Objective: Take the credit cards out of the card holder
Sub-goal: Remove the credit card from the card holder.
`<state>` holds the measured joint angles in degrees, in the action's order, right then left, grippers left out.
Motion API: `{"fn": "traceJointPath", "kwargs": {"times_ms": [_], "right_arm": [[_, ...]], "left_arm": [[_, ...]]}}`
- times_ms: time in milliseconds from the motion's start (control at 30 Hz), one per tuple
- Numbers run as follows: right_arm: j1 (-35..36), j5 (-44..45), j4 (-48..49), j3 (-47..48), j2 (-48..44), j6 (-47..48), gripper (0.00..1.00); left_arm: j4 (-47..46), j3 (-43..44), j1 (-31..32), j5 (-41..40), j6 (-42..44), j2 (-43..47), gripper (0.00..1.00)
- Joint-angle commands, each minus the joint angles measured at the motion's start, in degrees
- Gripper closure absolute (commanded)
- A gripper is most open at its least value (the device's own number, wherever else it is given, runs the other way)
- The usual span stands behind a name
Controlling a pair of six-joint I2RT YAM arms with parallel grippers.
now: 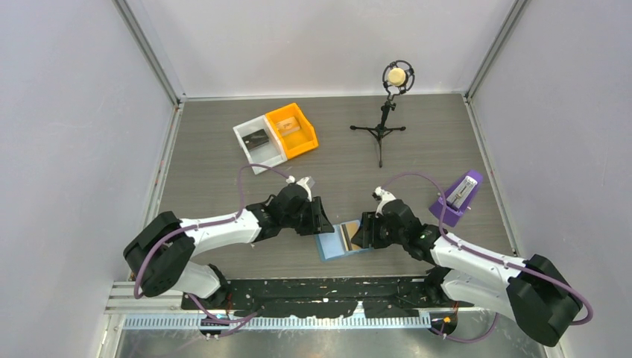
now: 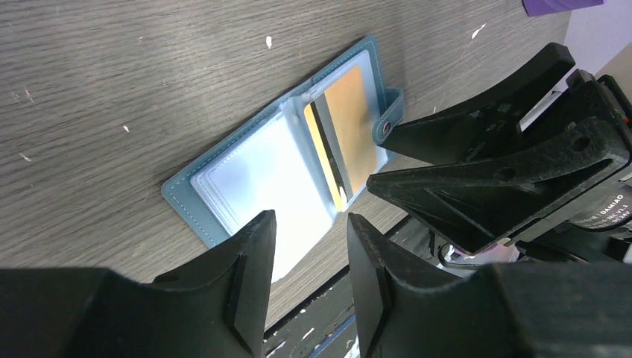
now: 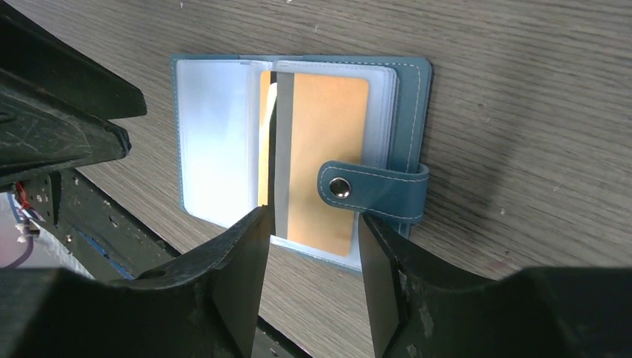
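Above the card holder (image 3: pixel 411 97), left hand (image 2: pixel 309 227) and right hand (image 3: pixel 313 224) hover, parted.

- Small light lettering sits on the black housing of the right arm (image 2: pixel 522 171), seen from the left wrist. Its light capitals appear to read "DAMIAO", running sideways along the picture's right edge.
- Next to that word on the same housing is a finer line of print, too small to read.
- The tan card (image 3: pixel 328 149) in the open card holder (image 3: pixel 417 112) shows no legible lettering.
- The purple stand (image 1: pixel 456 198) on the worktop (image 1: pixel 417 149) has a pale face. Its markings are too small to read from above.
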<state>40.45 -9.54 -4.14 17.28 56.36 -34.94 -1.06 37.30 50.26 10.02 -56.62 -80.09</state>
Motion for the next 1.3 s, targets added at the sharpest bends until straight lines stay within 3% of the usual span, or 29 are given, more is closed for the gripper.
{"fn": "traceJointPath", "kwargs": {"times_ms": [0,833,1133,1267], "right_arm": [[1.08,1.36,4.82,-1.28,1.89,-2.52,0.47],[2.34,-0.07,11.98,-5.59,3.28,-6.22,0.65],[2.36,0.48,12.23,-6.21,2.37,-6.50,0.68],[2.35,0.61,12.28,-6.22,2.30,-6.41,0.70]], "left_arm": [[-2.91,0.54,0.32,-0.85,-0.35,0.04,0.58],[-10.53,2.51,3.07,-0.62,-1.28,-10.75,0.60],[-18.76,0.82,4.23,1.02,-5.36,-13.63,0.68],[-16.77,1.02,4.15,-0.37,-5.08,-12.89,0.83]]}}
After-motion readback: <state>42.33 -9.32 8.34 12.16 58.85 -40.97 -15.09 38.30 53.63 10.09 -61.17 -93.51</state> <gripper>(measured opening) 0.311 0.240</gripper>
